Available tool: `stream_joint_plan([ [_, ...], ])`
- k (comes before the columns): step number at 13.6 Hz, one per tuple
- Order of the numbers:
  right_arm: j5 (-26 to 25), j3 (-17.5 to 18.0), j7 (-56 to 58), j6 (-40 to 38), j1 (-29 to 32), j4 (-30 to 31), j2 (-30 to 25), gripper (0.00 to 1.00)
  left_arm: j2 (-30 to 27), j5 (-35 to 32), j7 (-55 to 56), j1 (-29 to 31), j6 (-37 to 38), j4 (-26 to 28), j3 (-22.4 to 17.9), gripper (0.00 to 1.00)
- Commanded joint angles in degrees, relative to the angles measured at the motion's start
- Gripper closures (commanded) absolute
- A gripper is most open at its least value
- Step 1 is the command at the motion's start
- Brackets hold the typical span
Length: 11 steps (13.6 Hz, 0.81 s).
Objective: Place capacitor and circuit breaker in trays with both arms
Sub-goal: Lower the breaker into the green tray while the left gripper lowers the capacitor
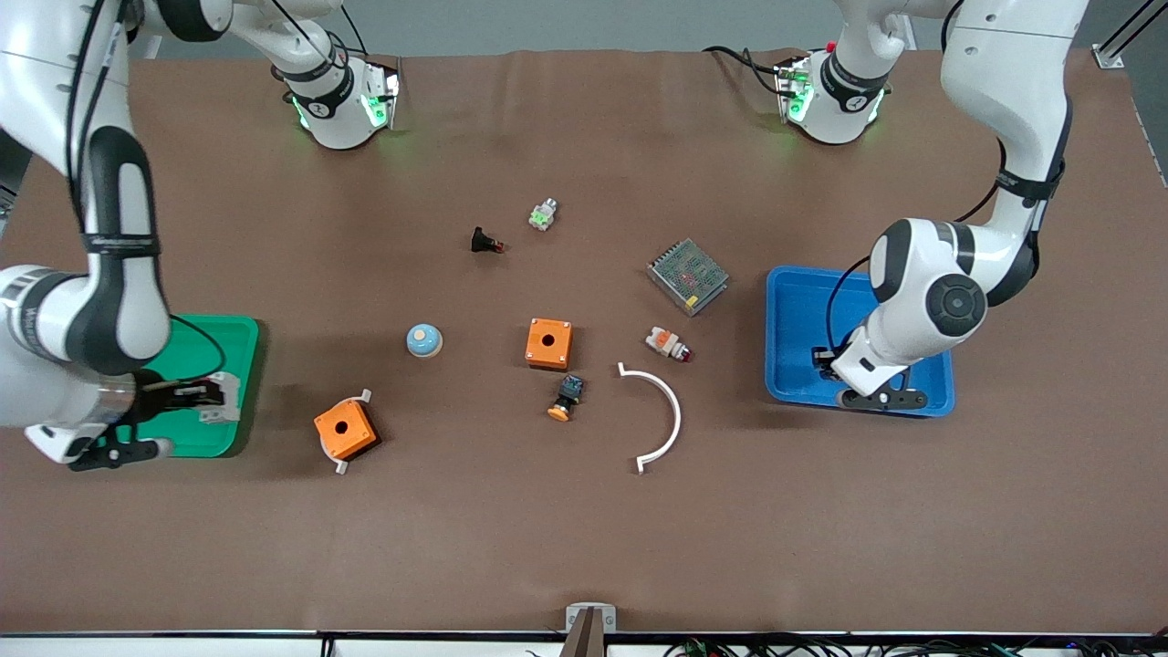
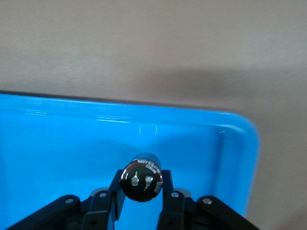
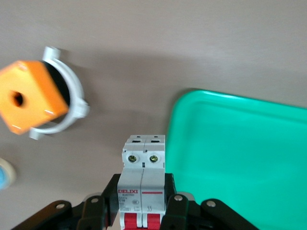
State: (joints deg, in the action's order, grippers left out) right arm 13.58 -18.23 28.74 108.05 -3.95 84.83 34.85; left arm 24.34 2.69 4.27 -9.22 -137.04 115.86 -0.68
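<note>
My left gripper [image 1: 826,362] hangs over the blue tray [image 1: 803,292], at the corner nearest the front camera. In the left wrist view it [image 2: 142,181] is shut on the capacitor [image 2: 142,175], a dark short cylinder with two metal pins on its end, well above the tray floor [image 2: 57,158]. My right gripper [image 1: 205,397] is shut on the circuit breaker [image 1: 222,399], a white-grey block. In the right wrist view the breaker [image 3: 143,175] shows red levers between the fingers [image 3: 113,194] and hangs over the rim of the green tray [image 3: 240,158].
On the brown table lie an orange box [image 1: 548,343], an orange box on a white bracket [image 1: 345,429], a white curved strip [image 1: 662,415], a metal mesh unit [image 1: 688,276], a blue dome [image 1: 424,340], a black push-button [image 1: 566,398] and a white-orange-red switch [image 1: 667,344].
</note>
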Motion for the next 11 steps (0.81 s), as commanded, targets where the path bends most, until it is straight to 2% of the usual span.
stream_joint_plan([
  [1,-2.06,0.83,9.89,3.11,4.03,0.43,1.09,0.96,-2.02,0.03,-4.44,3.15,-3.66,4.89,0.51,1.00],
  [3,-4.51,0.83,15.18,5.23,5.44,0.60,3.19,0.96,-1.76,0.03,-4.98,3.86,-4.45,6.04,0.42,0.95],
  [4,-5.31,0.83,15.99,6.02,6.05,0.60,3.90,0.96,-1.67,0.03,-4.98,3.86,-4.98,6.48,0.42,0.84],
  [5,-5.75,0.83,17.12,6.81,6.76,0.69,4.52,0.96,-1.58,0.03,-5.06,3.86,-4.90,6.48,0.42,0.67],
  [6,-5.84,0.92,18.70,7.34,7.55,0.69,5.13,0.95,-1.66,0.03,-5.06,3.78,-4.90,6.40,0.42,0.60],
  [8,-5.76,0.92,19.68,8.83,7.99,0.95,5.75,0.93,-2.36,0.03,-4.80,3.25,-4.64,5.78,0.51,0.37],
  [10,-5.67,1.01,19.69,10.15,7.91,2.62,5.84,0.93,-4.12,0.03,-4.10,2.81,-4.64,4.38,1.29,0.01],
  [11,-5.67,1.01,19.69,11.12,7.82,3.24,5.84,0.93,-5.08,0.03,-4.01,2.72,-4.46,3.16,1.73,0.00],
])
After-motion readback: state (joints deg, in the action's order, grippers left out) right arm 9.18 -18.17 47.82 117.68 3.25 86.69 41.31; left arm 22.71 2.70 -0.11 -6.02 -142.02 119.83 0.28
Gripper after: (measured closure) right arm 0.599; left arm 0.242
